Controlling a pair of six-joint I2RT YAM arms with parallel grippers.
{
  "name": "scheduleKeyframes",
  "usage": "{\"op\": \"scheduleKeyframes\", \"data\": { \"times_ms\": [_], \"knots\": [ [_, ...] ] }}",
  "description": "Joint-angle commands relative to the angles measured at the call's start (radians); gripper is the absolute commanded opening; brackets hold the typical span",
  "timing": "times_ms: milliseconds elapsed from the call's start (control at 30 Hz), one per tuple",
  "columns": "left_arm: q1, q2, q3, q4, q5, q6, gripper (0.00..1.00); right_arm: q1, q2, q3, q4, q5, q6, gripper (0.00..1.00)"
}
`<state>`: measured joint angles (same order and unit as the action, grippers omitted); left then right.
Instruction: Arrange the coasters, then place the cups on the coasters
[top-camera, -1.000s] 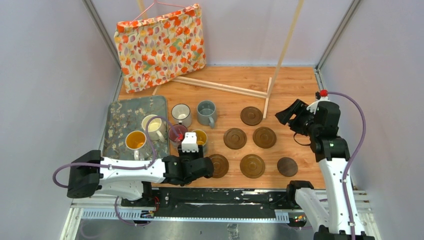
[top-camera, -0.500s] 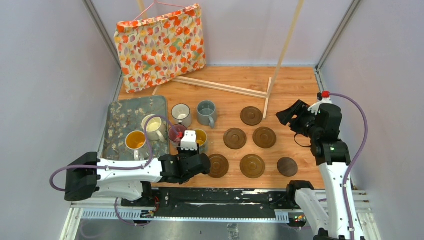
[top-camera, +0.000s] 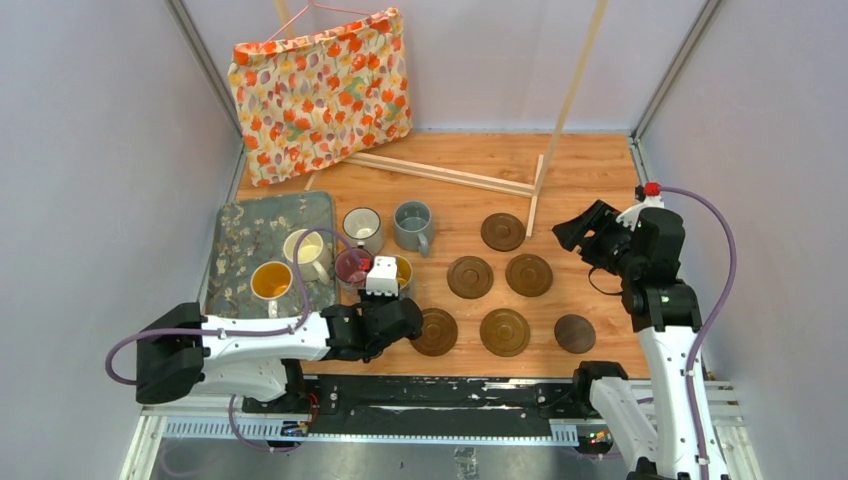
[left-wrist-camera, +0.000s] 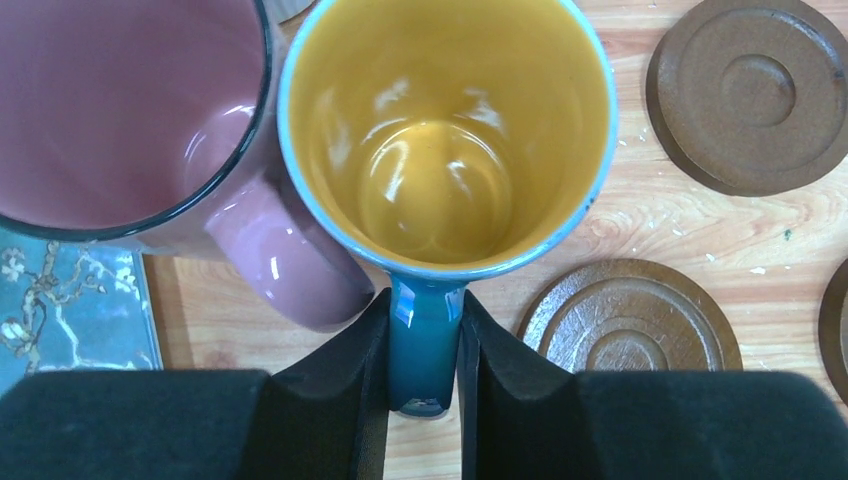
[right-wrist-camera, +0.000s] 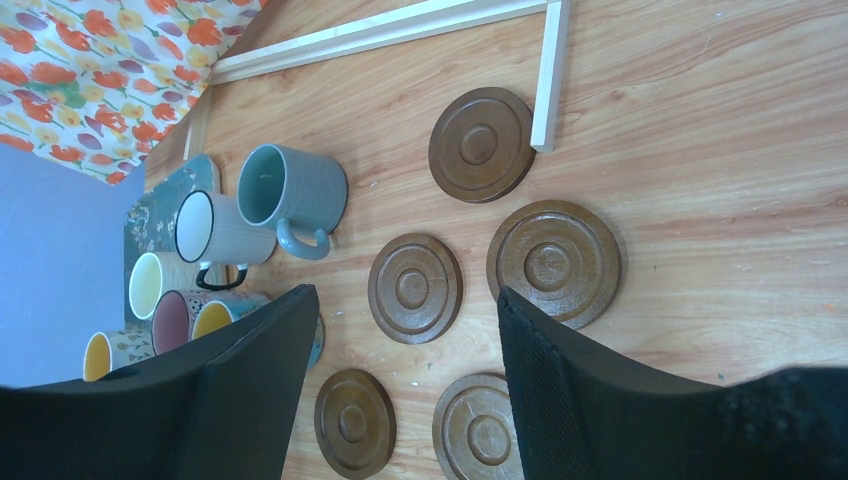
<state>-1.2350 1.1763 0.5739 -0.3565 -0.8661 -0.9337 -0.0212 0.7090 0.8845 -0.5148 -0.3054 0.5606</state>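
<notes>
The wooden tabletop (top-camera: 590, 160) sits inside pale walls, with a floral bag (top-camera: 320, 95) propped at the back and a grey floral mat (top-camera: 235, 225) on the left. Over the last second my left gripper (left-wrist-camera: 425, 360) has drawn in from a wider gap. Both its pads now press the handle (left-wrist-camera: 425, 330) of the blue mug (left-wrist-camera: 445, 150), one on each side, so it is clamped on that handle. The mug seems to stand upright on the wood, just off the mat's right edge, with no coaster under it. The pink mug (left-wrist-camera: 120, 110) crowds its left side; I cannot tell whether they touch. My right gripper (right-wrist-camera: 405, 300) has not shifted. It hangs above the right of the table with its jaws spread and nothing between them.

The coasters (top-camera: 505, 332) lie flat and apart in a loose group to the right, all six bare. I judge the arranging about done, and this grip begins the cup-placing. The nearest coaster (left-wrist-camera: 630, 320) lies just beside the mug's base on the right, so I expect a short lift and a sideways carry. Held by the handle alone, the mug may tip, or nudge the pink one on the way up.
</notes>
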Motion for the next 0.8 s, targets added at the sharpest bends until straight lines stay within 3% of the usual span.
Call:
{"op": "scheduleKeyframes", "data": {
  "times_ms": [0, 233, 767],
  "knots": [
    [0.034, 0.011, 0.005, 0.03, -0.042, 0.042, 0.24, 0.015, -0.015, -0.012, 0.016, 0.006, 0.001, 0.7],
    [0.034, -0.003, 0.03, 0.067, -0.02, 0.179, 0.0, 0.016, -0.046, -0.024, 0.016, 0.029, 0.003, 0.71],
    [0.034, -0.215, 0.061, 0.149, 0.012, 0.411, 0.0, 0.015, -0.08, -0.026, 0.016, 0.046, 0.005, 0.71]
  ]
}}
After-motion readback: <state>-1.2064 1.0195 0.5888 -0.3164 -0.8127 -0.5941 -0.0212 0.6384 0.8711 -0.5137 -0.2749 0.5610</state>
